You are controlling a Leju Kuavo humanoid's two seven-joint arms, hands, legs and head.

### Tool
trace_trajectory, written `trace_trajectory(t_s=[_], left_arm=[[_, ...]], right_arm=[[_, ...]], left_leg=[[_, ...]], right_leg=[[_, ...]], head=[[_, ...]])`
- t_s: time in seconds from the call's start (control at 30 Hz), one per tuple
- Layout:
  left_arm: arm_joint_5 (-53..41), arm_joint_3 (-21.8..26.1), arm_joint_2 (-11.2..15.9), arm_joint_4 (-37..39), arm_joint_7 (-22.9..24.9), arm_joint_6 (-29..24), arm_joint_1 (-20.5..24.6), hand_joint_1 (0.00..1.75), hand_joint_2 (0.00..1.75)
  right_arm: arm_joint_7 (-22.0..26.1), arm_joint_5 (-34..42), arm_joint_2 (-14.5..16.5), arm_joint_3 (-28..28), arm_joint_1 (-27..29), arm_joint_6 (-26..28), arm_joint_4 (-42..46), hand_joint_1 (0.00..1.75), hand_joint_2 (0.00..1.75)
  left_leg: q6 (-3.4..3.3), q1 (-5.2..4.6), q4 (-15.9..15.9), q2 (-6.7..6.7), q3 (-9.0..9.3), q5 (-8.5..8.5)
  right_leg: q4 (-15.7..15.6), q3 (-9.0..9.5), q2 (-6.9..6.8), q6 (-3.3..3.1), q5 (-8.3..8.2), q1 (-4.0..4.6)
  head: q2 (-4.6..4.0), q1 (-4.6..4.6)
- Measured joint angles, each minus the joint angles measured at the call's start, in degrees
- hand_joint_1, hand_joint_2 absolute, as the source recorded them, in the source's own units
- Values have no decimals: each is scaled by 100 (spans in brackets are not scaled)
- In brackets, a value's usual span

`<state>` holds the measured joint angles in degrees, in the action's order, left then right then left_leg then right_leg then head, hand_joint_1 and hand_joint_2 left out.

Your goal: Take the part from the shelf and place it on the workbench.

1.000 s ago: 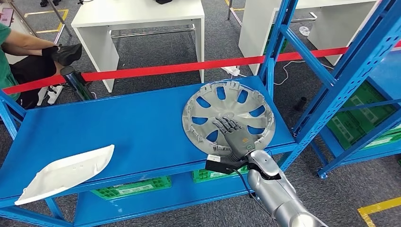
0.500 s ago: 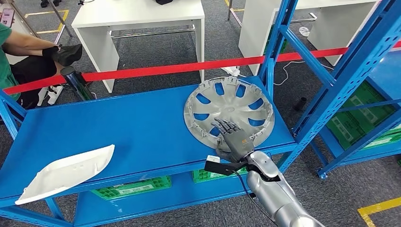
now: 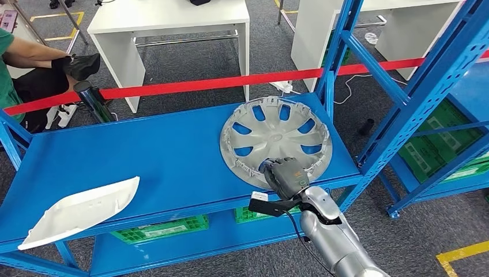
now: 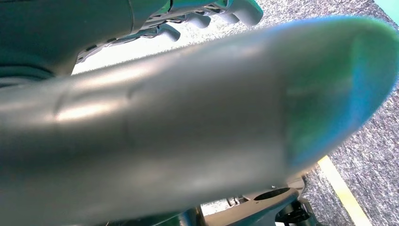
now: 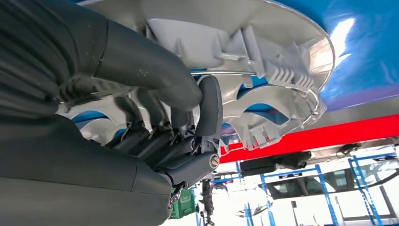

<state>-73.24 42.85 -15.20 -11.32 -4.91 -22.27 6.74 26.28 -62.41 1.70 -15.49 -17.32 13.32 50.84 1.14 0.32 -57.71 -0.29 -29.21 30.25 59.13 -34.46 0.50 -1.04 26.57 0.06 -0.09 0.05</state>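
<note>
Right now I am looking down at the round silver-grey plastic wheel cover with blue showing through its spoke openings [image 3: 275, 140], which is lying inner side up on the blue metal shelf [image 3: 144, 161], toward its right end. My right hand [image 3: 285, 175] is sitting at the cover's near rim with its fingers curled in; in the right wrist view the dark fingers [image 5: 209, 110] are hooking over the ribbed rim [image 5: 263, 70] while the thick grey thumb [image 5: 146, 66] is pressing on the other side, so the hand is gripping the rim. My left hand [image 4: 211, 12] is appearing in the left wrist view behind a blurred silver part of the arm, and I cannot tell how far it is closed. A white, flat, curved plastic panel [image 3: 78, 210] is lying at the shelf's near left corner, well apart from the cover. Beyond the shelf a red barrier tape [image 3: 196, 85] is stretching across, with white tables [image 3: 167, 17] behind it and a seated person [image 3: 29, 63] at the far left.
</note>
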Motion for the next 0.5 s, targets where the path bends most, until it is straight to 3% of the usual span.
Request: trace_trajectory(t_s=[0.5], left_arm=[[-4,-5,36,-2,-83,-7,-13,0,0]], right_arm=[[-36,-2,48,-34,152,-24,232,175,175]], left_leg=[[0,0,0,0,-1,0]], right_leg=[[0,-1,-1,0,1,0]], head=[[0,-1]])
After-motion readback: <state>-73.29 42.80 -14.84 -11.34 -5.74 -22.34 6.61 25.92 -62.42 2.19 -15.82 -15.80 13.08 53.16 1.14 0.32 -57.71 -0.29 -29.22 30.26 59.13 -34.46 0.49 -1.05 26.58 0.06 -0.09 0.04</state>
